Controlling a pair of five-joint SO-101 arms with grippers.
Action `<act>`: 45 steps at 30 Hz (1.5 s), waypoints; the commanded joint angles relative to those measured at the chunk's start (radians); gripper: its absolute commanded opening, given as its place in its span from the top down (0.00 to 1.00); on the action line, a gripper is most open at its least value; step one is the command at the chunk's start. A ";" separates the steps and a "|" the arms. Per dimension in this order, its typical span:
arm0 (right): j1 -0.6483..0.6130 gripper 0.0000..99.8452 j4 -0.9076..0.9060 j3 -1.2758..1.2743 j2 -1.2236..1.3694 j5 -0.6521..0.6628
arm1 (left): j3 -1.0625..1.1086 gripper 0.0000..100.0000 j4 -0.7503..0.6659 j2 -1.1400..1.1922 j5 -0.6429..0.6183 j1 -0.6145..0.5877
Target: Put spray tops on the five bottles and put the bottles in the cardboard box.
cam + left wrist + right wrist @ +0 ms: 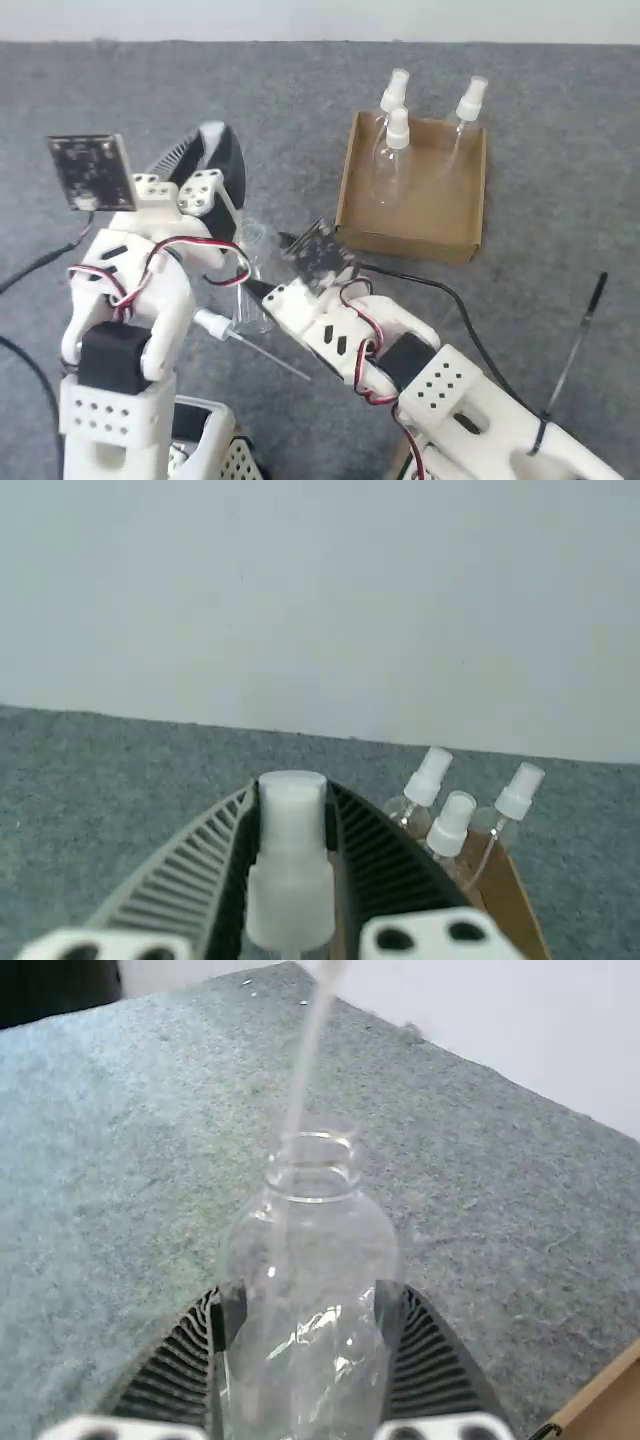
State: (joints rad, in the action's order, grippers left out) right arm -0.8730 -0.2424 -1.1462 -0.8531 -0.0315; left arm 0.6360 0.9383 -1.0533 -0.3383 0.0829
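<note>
Capping: my left hand [292,802] pinches a white plastic spray top [291,880], my right hand [310,1305] a clear plastic bottle [305,1250]; next, seat it.

The grey, felt-like tabletop [560,100] carries the cardboard box [400,240] toward its far side, a loose spray top [212,323] with its tube lying between the two arms, and a black cable [420,279] near the box.

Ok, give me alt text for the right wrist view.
The right gripper clamps a clear, open bottle. A thin tube slants down to its neck, above grey carpet; the corner of a box shows at the edge.
</note>
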 commanded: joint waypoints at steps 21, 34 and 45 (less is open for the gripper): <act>0.041 0.99 0.111 -0.054 -0.039 -0.069 | -0.177 0.89 0.150 -0.002 0.169 0.008; 0.041 0.99 0.111 -0.054 -0.038 -0.068 | -0.173 0.93 0.127 0.175 0.213 -0.008; 0.045 0.99 0.111 -0.052 -0.038 -0.068 | 0.022 0.93 0.163 -0.009 0.288 -0.009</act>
State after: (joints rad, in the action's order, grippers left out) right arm -0.8393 -0.1534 -1.2060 -0.8531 -0.0898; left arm 0.6590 1.0978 -0.9720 -0.0621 0.0783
